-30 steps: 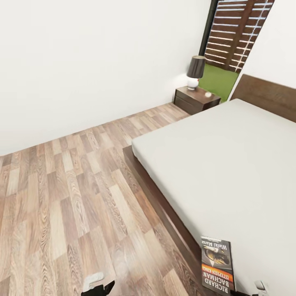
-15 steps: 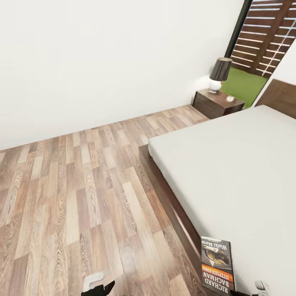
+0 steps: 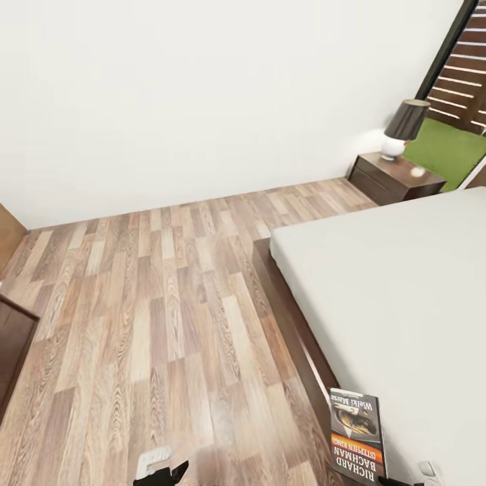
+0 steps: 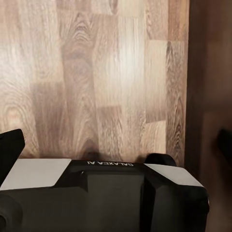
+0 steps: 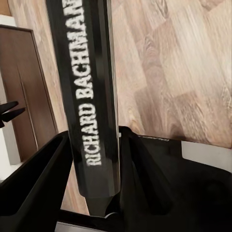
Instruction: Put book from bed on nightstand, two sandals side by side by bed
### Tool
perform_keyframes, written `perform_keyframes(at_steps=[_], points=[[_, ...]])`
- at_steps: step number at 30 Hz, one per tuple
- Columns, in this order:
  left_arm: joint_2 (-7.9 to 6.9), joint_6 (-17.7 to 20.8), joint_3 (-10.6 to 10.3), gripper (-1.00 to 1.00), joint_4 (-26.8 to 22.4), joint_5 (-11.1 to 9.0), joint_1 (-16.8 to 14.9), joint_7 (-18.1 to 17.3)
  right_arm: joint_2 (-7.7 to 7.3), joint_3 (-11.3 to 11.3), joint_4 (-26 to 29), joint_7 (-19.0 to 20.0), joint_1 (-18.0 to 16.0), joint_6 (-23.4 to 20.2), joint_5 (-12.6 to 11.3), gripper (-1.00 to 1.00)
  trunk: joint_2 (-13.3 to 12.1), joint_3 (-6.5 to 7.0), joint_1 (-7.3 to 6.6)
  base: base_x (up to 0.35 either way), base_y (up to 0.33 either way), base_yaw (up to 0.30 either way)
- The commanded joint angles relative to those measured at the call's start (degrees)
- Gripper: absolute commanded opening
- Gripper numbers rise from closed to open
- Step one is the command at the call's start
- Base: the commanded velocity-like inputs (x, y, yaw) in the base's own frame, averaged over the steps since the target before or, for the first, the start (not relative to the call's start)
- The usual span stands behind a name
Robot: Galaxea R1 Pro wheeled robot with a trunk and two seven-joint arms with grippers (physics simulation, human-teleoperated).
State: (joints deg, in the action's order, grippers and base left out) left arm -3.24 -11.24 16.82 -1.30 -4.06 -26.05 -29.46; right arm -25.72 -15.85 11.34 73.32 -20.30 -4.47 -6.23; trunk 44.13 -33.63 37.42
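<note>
My right gripper (image 5: 92, 159) is shut on the book (image 5: 89, 96), whose dark spine reads "Richard Bachman" and stands upright between the fingers. In the head view the book (image 3: 358, 435) shows its orange-banded cover at the bottom right, above the bed's frame edge, with the right gripper (image 3: 424, 472) just beside it. The bed (image 3: 405, 290), a grey mattress on a dark frame, takes up the right side. Far at the upper right stands a nightstand (image 3: 398, 179). My left gripper (image 3: 162, 470) hangs low over the plank floor; its finger state is unclear. The sandals are out of view.
A black-shaded lamp (image 3: 403, 128) and a small white object (image 3: 418, 171) sit on the nightstand. A dark wooden cabinet (image 3: 10, 344) juts in at the left edge. White wall runs across the back, a window with green outside at the top right. Open plank floor (image 3: 169, 304) lies between.
The whole head view has swung left: bed and nightstand sit farther right in the picture, and the dark cabinet has come in at the left. The book stays in my right gripper.
</note>
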Motion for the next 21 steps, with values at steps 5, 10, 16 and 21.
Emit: perform_keyframes(at_steps=[5, 10, 16, 21], points=[[-0.01, -0.1, -0.1, 1.00, 0.1, -0.4, -0.1, -0.2, -0.03, 0.2, 0.0, 0.2, 0.0, -0.5, -0.6, -1.00, 0.0, -0.05, 0.01, 0.000, 0.000, 0.287], [-0.01, -0.1, -0.1, 1.00, 0.1, -0.4, -0.1, -0.2, -0.03, 0.2, 0.0, 0.2, 0.0, -0.5, -0.6, -1.00, 0.0, -0.05, 0.01, 0.000, 0.000, 0.287], [-0.01, -0.1, -0.1, 1.00, 0.1, -0.4, -0.1, -0.2, -0.03, 0.2, 0.0, 0.2, 0.0, -0.5, -0.6, -1.00, 0.0, -0.05, 0.01, 0.000, 0.000, 0.287], [-0.01, -0.1, -0.1, 1.00, 0.1, -0.4, -0.1, -0.2, -0.03, 0.2, 0.0, 0.2, 0.0, -0.5, -0.6, -1.00, 0.0, -0.05, 0.01, 0.000, 0.000, 0.287]])
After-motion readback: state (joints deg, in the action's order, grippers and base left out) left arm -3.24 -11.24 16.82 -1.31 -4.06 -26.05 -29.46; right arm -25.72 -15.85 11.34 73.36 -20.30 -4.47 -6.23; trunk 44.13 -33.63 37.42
